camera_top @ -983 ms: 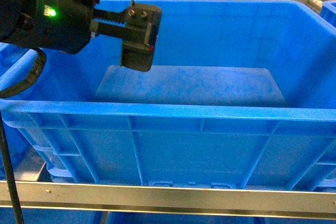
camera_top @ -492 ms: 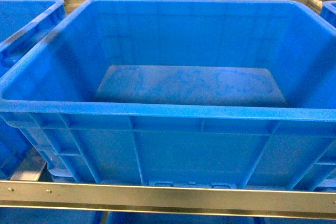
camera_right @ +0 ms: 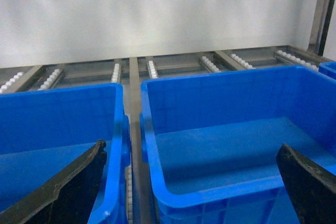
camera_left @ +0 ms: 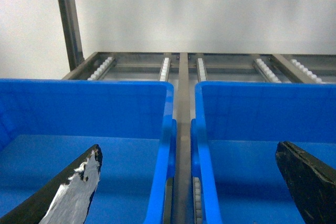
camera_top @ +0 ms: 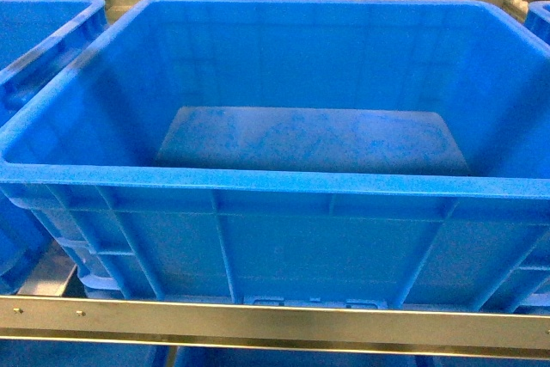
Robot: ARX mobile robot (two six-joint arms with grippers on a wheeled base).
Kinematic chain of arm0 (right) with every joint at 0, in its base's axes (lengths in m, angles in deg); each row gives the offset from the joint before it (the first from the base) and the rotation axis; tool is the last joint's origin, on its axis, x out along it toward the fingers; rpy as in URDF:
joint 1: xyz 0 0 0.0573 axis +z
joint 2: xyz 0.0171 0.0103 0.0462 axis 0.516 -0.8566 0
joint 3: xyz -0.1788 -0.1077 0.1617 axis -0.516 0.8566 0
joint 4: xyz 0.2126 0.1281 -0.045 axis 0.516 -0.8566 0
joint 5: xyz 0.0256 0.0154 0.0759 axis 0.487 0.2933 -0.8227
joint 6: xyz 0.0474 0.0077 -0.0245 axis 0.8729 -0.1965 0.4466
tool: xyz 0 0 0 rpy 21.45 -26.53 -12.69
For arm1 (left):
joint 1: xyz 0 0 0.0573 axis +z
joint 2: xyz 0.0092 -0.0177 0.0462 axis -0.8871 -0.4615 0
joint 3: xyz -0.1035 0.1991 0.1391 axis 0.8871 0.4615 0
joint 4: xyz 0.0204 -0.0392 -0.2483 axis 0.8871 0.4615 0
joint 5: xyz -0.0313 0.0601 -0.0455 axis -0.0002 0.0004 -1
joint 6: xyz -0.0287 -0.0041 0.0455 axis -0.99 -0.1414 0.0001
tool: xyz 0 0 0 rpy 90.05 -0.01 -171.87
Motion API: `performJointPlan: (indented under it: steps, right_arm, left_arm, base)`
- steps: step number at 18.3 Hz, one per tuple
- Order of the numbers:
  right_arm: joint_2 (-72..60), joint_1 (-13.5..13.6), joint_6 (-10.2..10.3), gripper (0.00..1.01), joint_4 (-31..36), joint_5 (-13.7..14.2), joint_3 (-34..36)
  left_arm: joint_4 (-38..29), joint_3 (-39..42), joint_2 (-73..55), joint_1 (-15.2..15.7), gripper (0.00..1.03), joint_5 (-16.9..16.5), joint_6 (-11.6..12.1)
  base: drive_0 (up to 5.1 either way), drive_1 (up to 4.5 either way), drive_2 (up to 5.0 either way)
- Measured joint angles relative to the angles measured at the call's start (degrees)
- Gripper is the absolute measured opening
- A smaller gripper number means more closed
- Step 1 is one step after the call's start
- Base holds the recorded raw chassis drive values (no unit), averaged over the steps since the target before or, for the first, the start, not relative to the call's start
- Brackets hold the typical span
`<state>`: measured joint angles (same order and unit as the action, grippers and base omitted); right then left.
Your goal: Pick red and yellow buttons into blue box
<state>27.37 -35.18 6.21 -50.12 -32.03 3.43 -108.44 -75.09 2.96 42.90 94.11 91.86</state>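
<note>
Blue box (camera_top: pixel 284 199) shows no legible writing — both jaws apart, holding nothing.

the blue box (camera_top: pixel 284 212) fills most of the head view, a large deep plastic crate standing upright and square to the camera on a metal rail. its near wall is ribbed, with a thick rim running along the top. the inner walls slope down to a flat bottom that is scuffed and paler than the sides. nothing shows inside it. in the right wrist view a box of the same kind (camera_right: pixel 231 145) sits on the right; whether it is the same one cannot be told. neither button shows in any view.
</note>
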Motion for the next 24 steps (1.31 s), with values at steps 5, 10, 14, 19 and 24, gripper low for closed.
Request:
performJointPlan:
  steps: [5,10,14,19,24]
  right_arm:
    - [2.19,4.42,-3.48,0.64,-11.08,-6.86,-0.09]
    - [4.55,4.11,-4.11,0.24,-10.01,-6.21,3.37]
    - [5.90,4.11,-4.35,0.02,-9.35,-6.25,4.96]
    - [7.54,4.11,-4.37,0.02,-9.01,-6.23,7.04]
    - [10.14,4.11,-4.37,0.02,-9.38,-6.21,9.46]
  left_arm:
    - [9.70,2.05,5.49,6.47,0.62,-9.88,-1.46]
    - [10.62,6.19,10.21,11.37,0.20,-15.06,-1.57]
    - [11.78,7.98,13.38,18.38,0.02,-22.36,-1.73]
    - [13.64,10.23,17.22,19.52,0.02,-23.45,-1.84]
    - [22.45,12.35,28.37,19.56,0.02,-23.39,-1.84]
  base:
    - [0.0,0.00,0.0]
    - [0.0,0.00,0.0]
    - [0.0,0.00,0.0]
    - [0.0,0.00,0.0]
    - [0.0,0.00,0.0]
